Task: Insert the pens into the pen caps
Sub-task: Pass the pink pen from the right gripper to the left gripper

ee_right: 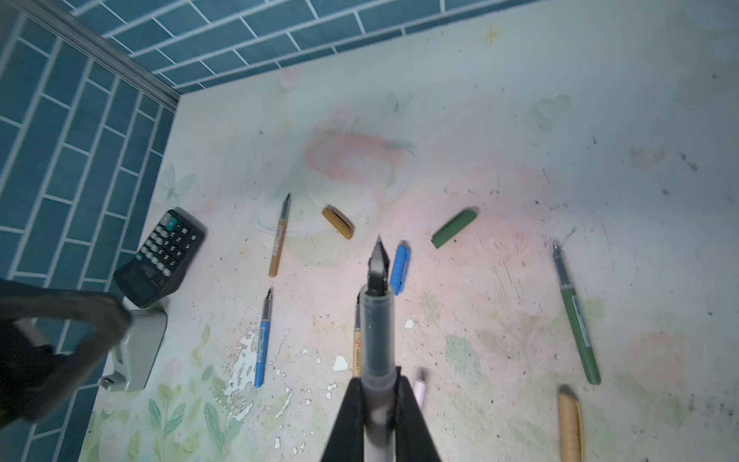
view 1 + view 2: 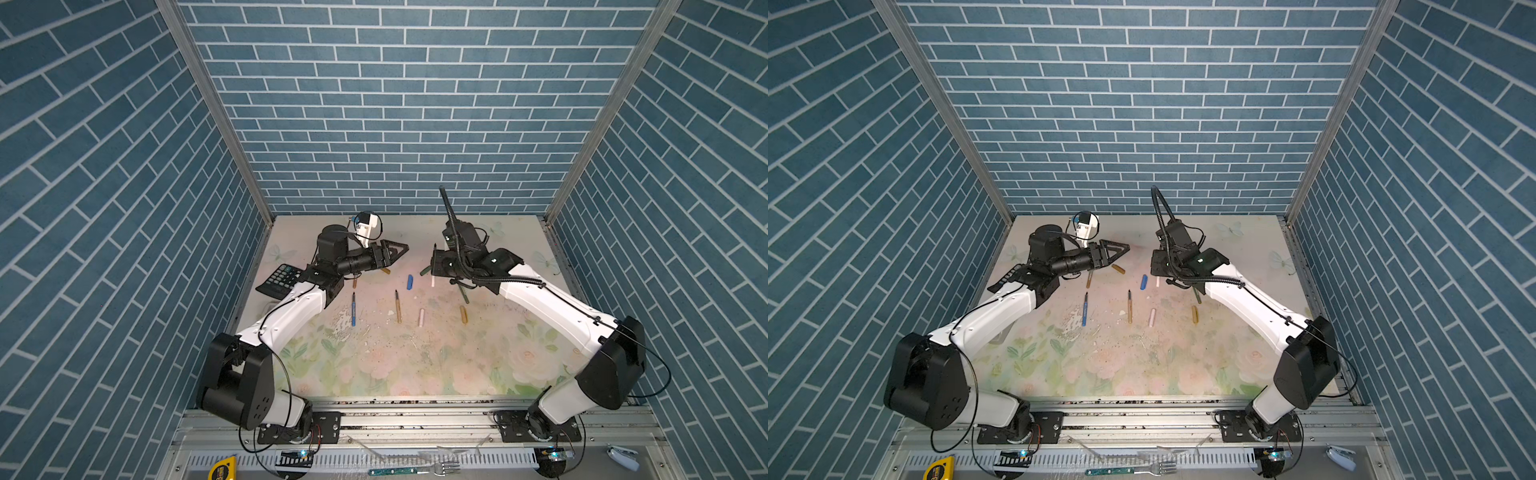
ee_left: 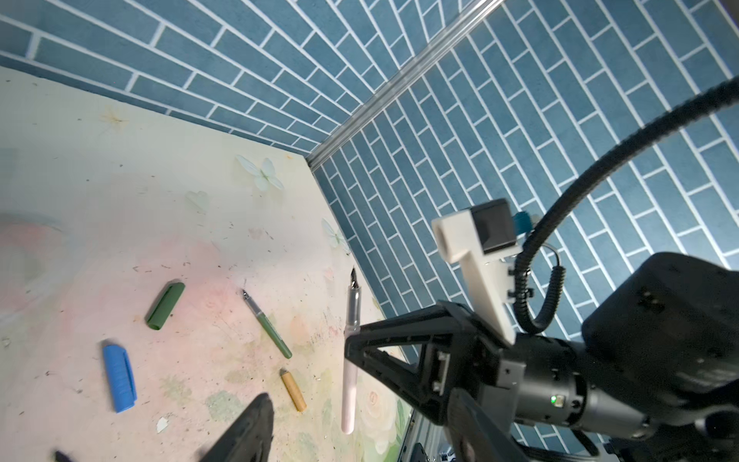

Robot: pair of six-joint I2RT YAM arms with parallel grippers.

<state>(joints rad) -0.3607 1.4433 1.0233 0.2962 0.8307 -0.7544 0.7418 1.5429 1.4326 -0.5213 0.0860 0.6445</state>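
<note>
One slim translucent-necked pink pen (image 1: 376, 332) clamped in right tool (image 1: 378, 384); left tool (image 2: 397, 251) apart.

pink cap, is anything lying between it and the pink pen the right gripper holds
Nothing visible does. The pink cap lies on bare table near the pink pen in the right gripper; a gold pen and gold cap flank it, apart.

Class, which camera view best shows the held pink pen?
Left wrist view: the pink pen shows almost whole, nib to barrel end. Right wrist view shows only its nib end between the fingers; both top views show it tiny, mostly hidden.
</note>
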